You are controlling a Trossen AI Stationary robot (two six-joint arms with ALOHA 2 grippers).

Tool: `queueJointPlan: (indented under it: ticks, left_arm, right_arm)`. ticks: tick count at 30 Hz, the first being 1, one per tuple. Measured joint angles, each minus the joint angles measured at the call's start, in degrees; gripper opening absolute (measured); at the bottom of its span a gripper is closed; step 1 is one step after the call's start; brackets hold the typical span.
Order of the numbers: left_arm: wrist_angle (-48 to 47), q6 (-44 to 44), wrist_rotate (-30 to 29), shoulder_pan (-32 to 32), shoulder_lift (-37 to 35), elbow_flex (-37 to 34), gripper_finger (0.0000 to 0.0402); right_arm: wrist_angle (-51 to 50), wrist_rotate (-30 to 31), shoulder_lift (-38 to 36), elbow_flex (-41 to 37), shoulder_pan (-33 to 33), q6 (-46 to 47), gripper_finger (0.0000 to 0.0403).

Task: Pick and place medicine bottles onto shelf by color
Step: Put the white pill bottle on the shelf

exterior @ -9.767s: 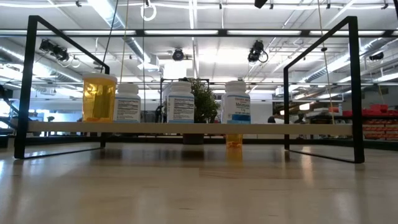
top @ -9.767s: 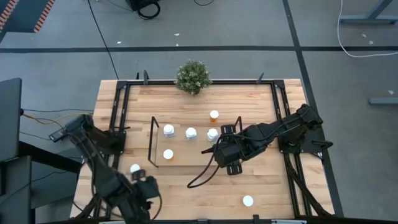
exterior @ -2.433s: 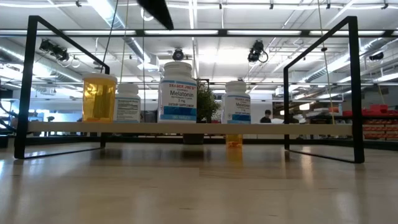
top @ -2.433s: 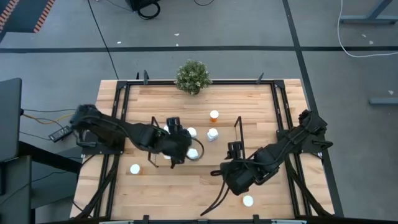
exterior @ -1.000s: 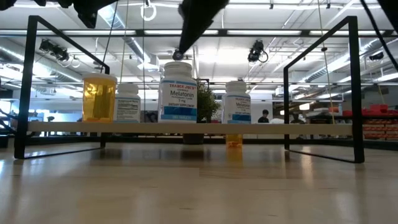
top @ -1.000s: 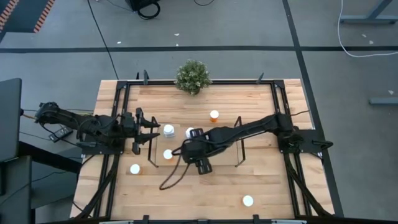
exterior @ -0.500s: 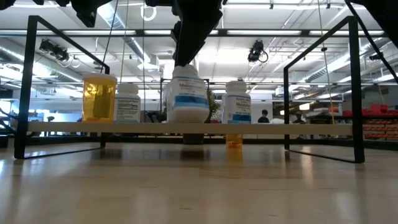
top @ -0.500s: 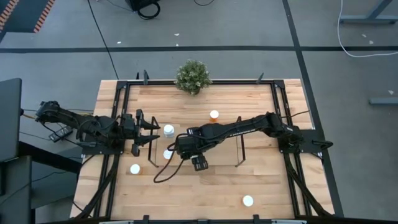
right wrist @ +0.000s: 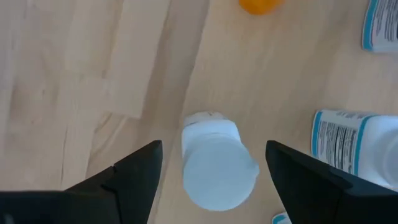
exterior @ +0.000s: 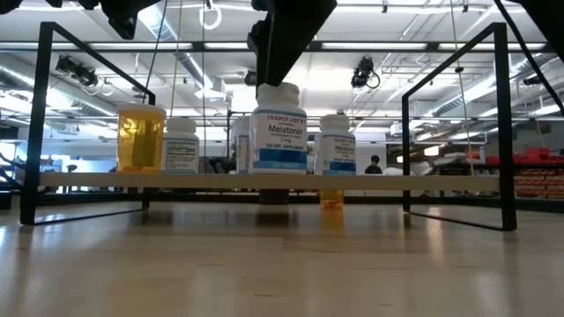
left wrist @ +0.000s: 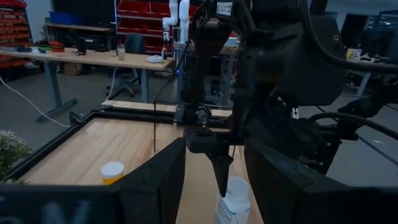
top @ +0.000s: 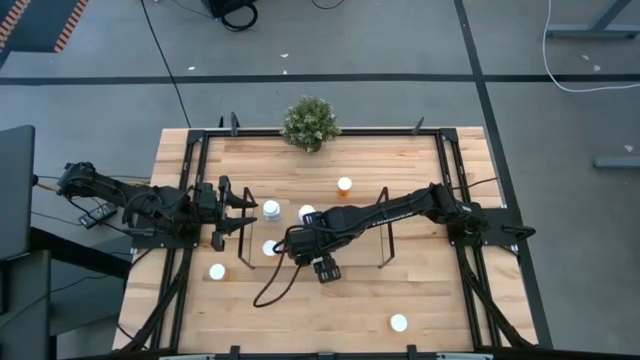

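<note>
The shelf carries an orange bottle and several white medicine bottles. Nearest of them is a white Melatonin bottle, standing upright on the deck. My right gripper points down over it, open. In the right wrist view its fingers stand on either side of the bottle's cap, with a gap on each side. My left gripper waits open at the shelf's left end, level, holding nothing.
An orange bottle stands on the table behind the shelf. Two more bottles stand loose, one at the near left and one at the near right. A small potted plant sits at the far edge. Black rails run along the table's sides.
My right gripper has come down over the Melatonin bottle and a little toward the table's left. The bottle has shifted toward the table's right along the shelf deck, tipping on the way, and stands upright now.
</note>
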Motion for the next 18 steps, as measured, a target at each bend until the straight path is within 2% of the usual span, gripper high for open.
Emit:
queueJointPlan:
  ticks: [10,18]
  left_arm:
    - [-0.8,-0.2,0.0,0.0,0.0,0.0,0.0172]
    - [-1.1,-0.8,0.0,0.0,0.0,0.0,0.0172]
  right_arm:
    - [-0.3,2.0,-0.1,-0.9,-0.1,1.3,0.0292]
    - [-1.9,2.2,-0.1,-0.9,-0.1,2.0,0.0258]
